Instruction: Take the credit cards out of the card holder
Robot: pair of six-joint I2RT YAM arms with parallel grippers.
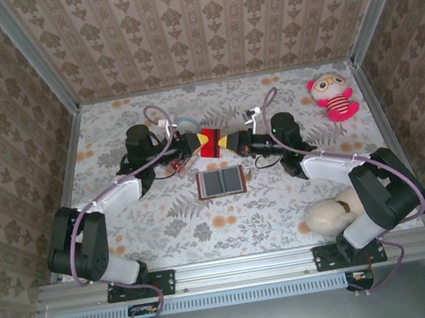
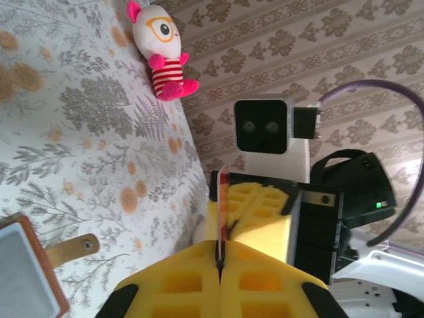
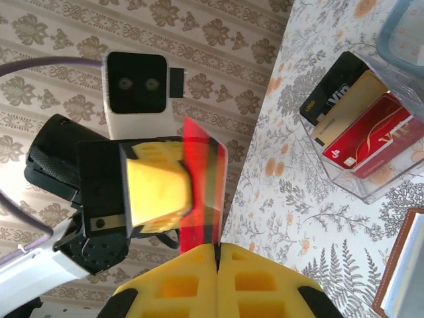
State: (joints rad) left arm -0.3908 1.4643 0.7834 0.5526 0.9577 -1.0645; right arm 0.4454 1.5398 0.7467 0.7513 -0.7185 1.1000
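The card holder [image 1: 221, 182] lies open on the table, its grey inner faces up; its brown edge shows in the left wrist view [image 2: 33, 278] and the right wrist view [image 3: 401, 265]. Above it, a red credit card [image 1: 210, 142] hangs in the air between both grippers. My left gripper [image 1: 196, 143] is shut on one edge of it. My right gripper [image 1: 228, 142] is shut on the opposite edge. The left wrist view has the card edge-on [image 2: 223, 212] in the closed yellow fingers [image 2: 220, 262]. In the right wrist view its red face [image 3: 205, 192] rises from the closed fingers [image 3: 216, 248].
A small clear box [image 1: 184, 164] with red, gold and dark cards [image 3: 361, 132] sits left of the card holder. A pink plush doll [image 1: 334, 97] lies at the back right. A beige soft object [image 1: 329, 217] rests by the right arm's base. Patterned walls enclose the table.
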